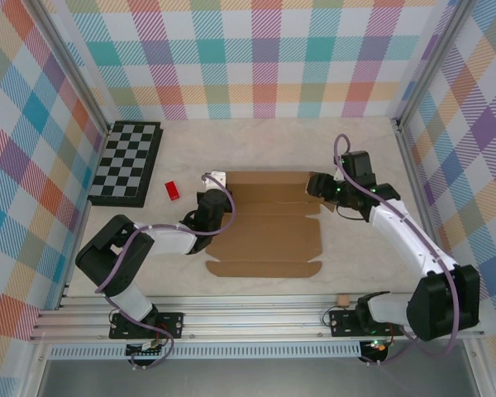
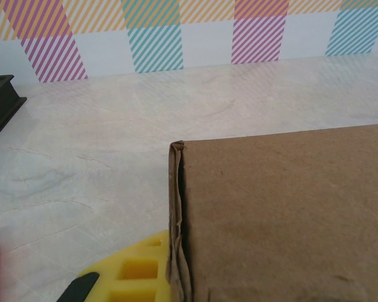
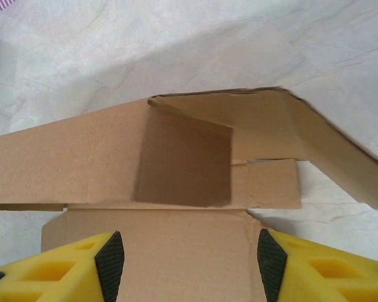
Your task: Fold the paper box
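Yellow fingers (image 3: 69,270) with black pads sit along the bottom edge of the right wrist view. The right gripper (image 3: 189,258) stands spread wide, with a flat cardboard panel lying beneath the gap.

A pale marbled table (image 1: 273,141) takes up the middle of the top view. At its centre lies the plain brown cardboard paper box (image 1: 264,236), a die-cut sheet partly folded. Its lower panel lies flat with a narrow flap toward the bottom of the frame, and its upper strip is raised. From the right wrist, the paper box (image 3: 113,157) shows a long wall standing across the frame and an end flap bent over at the upper right. From the left wrist, the paper box (image 2: 283,214) fills the lower right, its doubled edge upright.

A black-and-grey chessboard (image 1: 128,161) lies in the upper left, well apart from the box.

The right gripper (image 1: 318,186) is at the box's upper right corner. The left gripper (image 1: 217,178) is at its upper left corner, pressed together on the doubled edge. One yellow finger (image 2: 132,277) shows just left of that edge; the other is hidden behind the cardboard.

A small red block (image 1: 173,191) lies between chessboard and box. A tiny brown cardboard scrap (image 1: 343,299) lies at the lower right.
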You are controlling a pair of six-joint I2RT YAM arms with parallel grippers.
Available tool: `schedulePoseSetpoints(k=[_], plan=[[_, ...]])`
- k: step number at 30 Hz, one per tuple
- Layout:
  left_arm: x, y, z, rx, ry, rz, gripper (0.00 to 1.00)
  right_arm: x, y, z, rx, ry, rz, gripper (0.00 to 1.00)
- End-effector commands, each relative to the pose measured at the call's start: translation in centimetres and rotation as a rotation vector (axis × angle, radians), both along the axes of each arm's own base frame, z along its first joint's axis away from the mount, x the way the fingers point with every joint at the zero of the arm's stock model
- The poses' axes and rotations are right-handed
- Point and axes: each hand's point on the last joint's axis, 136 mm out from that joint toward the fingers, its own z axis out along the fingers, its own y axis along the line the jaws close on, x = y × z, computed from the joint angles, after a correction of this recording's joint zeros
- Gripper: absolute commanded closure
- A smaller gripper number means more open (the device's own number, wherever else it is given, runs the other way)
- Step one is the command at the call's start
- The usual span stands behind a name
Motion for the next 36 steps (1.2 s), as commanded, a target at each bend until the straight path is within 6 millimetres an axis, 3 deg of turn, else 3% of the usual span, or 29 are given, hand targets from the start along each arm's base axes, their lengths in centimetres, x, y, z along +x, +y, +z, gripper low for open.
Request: schedulePoseSetpoints(k=[1, 5, 10, 14, 21, 25, 27, 31, 36], plan=[[-0.3, 0.1, -1.7, 0.048, 0.048, 0.012, 0.98, -1.9, -1.8, -0.5, -0.063, 0.017, -0.005, 0.43], [-0.3, 0.1, -1.4, 0.045, 0.041, 0.013, 0.98, -2.0, -2.1, -3.3, -0.066, 0.062, -0.022, 0.52], [-0.2, -0.1, -1.3, 0.044, 0.041, 0.008, 0.98, 0.9, -1.3, -6.8, -0.001, 0.072, -0.071, 0.53], [-0.1, -0.3, -1.0, 0.034, 0.042, 0.000, 0.98, 2.8, -2.1, -9.4, -0.052, 0.051, -0.125, 0.51], [-0.2, -0.4, -1.0, 0.037, 0.057, -0.006, 0.98, 4.9, -2.0, -11.9, -0.039, 0.018, -0.145, 0.51], [-0.2, -0.2, -1.3, 0.044, 0.070, 0.011, 0.98, 5.1, -1.9, -13.5, -0.009, 0.061, -0.161, 0.52], [-0.1, 0.0, -1.5, 0.056, 0.082, 0.019, 0.99, 4.2, -1.6, -13.6, 0.024, 0.096, -0.172, 0.52], [-0.1, 0.6, -1.9, 0.088, 0.110, 0.061, 0.99, 1.3, -1.5, -11.9, 0.081, 0.152, -0.229, 0.51], [0.2, 1.2, -2.4, 0.098, 0.130, 0.112, 0.99, -1.4, -1.3, -8.8, 0.034, 0.048, -0.189, 0.51]])
